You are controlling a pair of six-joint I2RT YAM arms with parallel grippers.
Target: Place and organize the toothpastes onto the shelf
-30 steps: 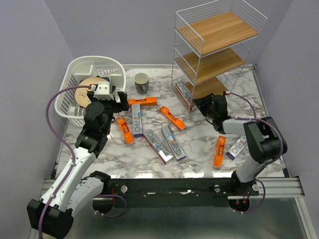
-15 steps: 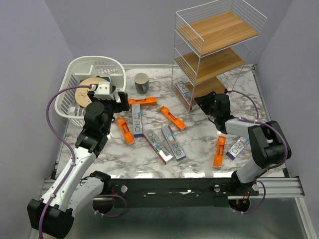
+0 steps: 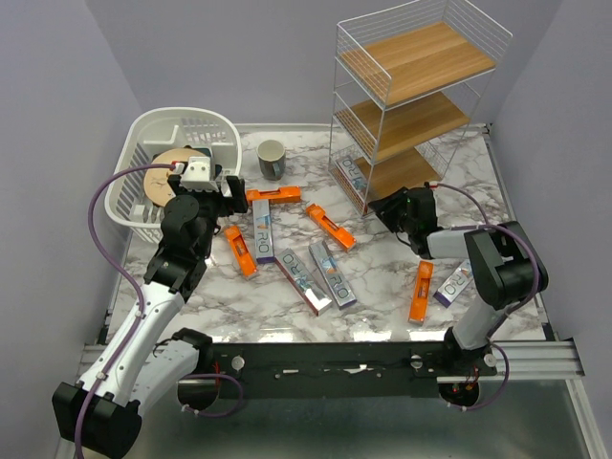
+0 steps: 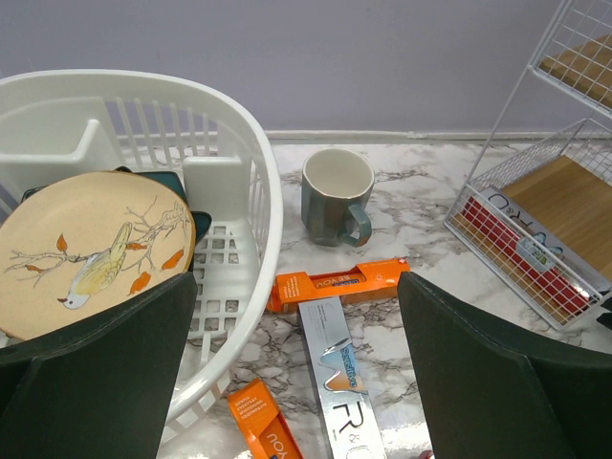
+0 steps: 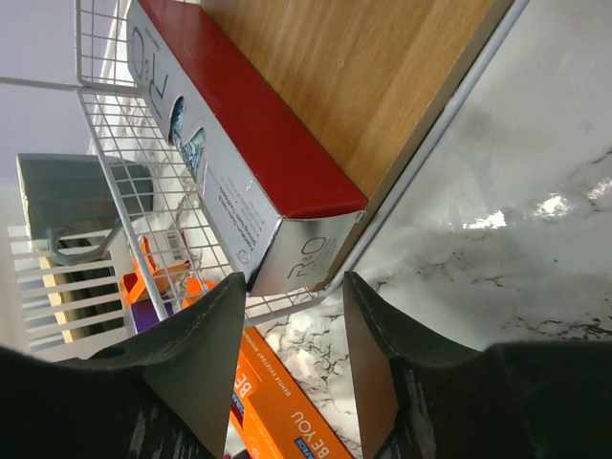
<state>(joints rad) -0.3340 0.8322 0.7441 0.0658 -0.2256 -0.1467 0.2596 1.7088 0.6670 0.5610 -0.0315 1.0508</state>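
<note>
The shelf [image 3: 413,91] stands at the back right. One white-red toothpaste [image 3: 350,179] lies on its bottom board along the left rail, and shows in the right wrist view [image 5: 239,143]. My right gripper [image 3: 390,207] is open and empty, its tips [image 5: 292,287] just short of that box's near end. Loose toothpastes lie on the marble: orange ones [image 3: 273,194] [image 3: 240,251] [image 3: 330,226] [image 3: 421,290] and silver ones [image 3: 263,232] [image 3: 302,280] [image 3: 332,273] [image 3: 454,283]. My left gripper [image 3: 229,191] is open and empty above an orange box [image 4: 339,285] and a silver box [image 4: 339,382].
A white plastic basket [image 3: 142,134] with a bird-painted plate [image 4: 86,249] stands at the back left, close to my left gripper. A grey mug [image 3: 272,159] stands behind the loose boxes. The upper two shelf boards hold nothing.
My right gripper swung slightly right and then back left beside the shelf's bottom tier. The left arm and the boxes have not moved.
</note>
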